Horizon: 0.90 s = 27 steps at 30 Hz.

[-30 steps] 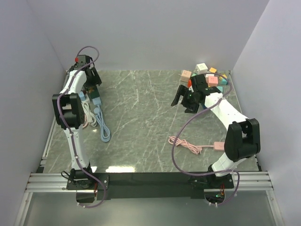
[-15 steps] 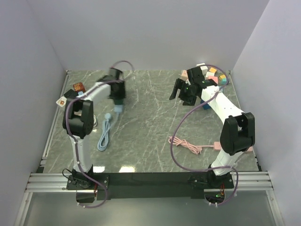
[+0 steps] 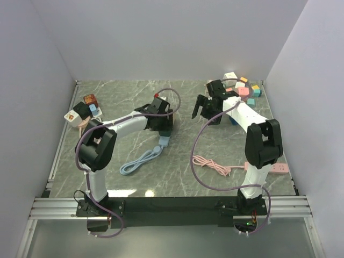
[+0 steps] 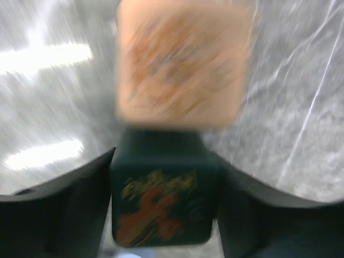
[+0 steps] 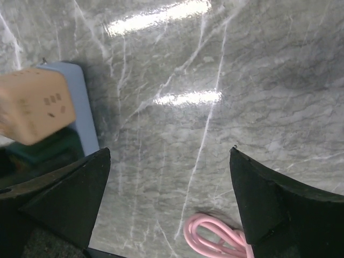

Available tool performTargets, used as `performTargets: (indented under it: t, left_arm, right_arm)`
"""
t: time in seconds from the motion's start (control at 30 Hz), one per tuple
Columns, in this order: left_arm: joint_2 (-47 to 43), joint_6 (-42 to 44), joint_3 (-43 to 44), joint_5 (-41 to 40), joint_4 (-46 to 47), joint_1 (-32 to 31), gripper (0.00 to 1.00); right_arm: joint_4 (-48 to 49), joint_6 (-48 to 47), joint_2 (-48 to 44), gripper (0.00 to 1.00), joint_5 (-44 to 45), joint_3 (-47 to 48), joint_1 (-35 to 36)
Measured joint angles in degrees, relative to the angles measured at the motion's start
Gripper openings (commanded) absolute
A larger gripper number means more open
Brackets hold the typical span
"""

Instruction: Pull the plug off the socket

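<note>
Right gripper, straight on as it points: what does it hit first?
Right gripper likely meets bare marble table first; pink cable and peach cube sit off its line. Depth unclear.

Grey marble table [image 3: 183, 180]. Pink cable [image 3: 211, 164] lies loosely coiled at near right, leading toward a pink power strip [image 3: 270, 168]. Coloured cubes [image 3: 246, 90] are clustered at far right. More cubes [image 3: 82, 107] sit at the left edge.

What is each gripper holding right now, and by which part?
Left gripper: the dark green plug, clamped by its two sides, just below the peach socket cube. Right gripper: open, holding nothing.
</note>
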Motion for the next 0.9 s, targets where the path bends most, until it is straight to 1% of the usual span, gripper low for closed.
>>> performTargets:
  t: [0.03, 0.13, 0.17, 0.27, 0.4, 0.57, 0.63, 0.73, 0.9]
  left_arm:
    - [-0.17, -2.25, -0.52, 0.39, -0.44, -0.26, 0.78]
    - [-0.17, -8.0, -2.51, 0.7, -3.91, -2.56, 0.95]
    - [-0.17, -9.11, -2.73, 0.7, -5.27, -3.28, 0.99]
    - [-0.28, -12.35, -2.71, -0.13, -8.37, -5.22, 0.99]
    - [-3.04, -15.82, -3.58, -2.08, -10.12, -5.2, 0.99]
    - [-16.09, -18.4, -8.72, -3.45, -10.08, -3.52, 0.99]
    - [-21.05, -18.91, -10.75, -3.17, -8.26, -2.45, 0.99]
    - [-28.39, -19.96, -16.13, -2.27, -4.79, -0.02, 0.99]
    - [-34.25, -21.64, -24.63, 0.22, -2.54, 5.38, 0.99]
  right_arm:
    - [-0.31, 0.39, 0.35, 0.98, 0.31, 0.42, 0.17]
    - [-0.83, 1.95, 1.03, 0.99, 1.29, 2.6, 1.2]
    - [-0.83, 2.43, 1.01, 0.99, 1.38, 3.37, 1.62]
    - [-1.68, 3.23, 1.57, 0.99, 1.84, 7.06, 2.86]
    - [-2.58, 3.58, 4.7, 0.99, 2.16, 13.77, 4.46]
    - [-4.52, 4.46, 9.53, 1.0, 2.14, 19.65, 6.93]
    - [-6.34, 5.07, 12.22, 1.0, 2.27, 22.75, 8.31]
    - [-8.92, 6.14, 16.37, 1.0, 2.47, 28.57, 10.58]
    - [-11.69, 8.28, 22.34, 1.0, 3.78, 36.24, 14.49]
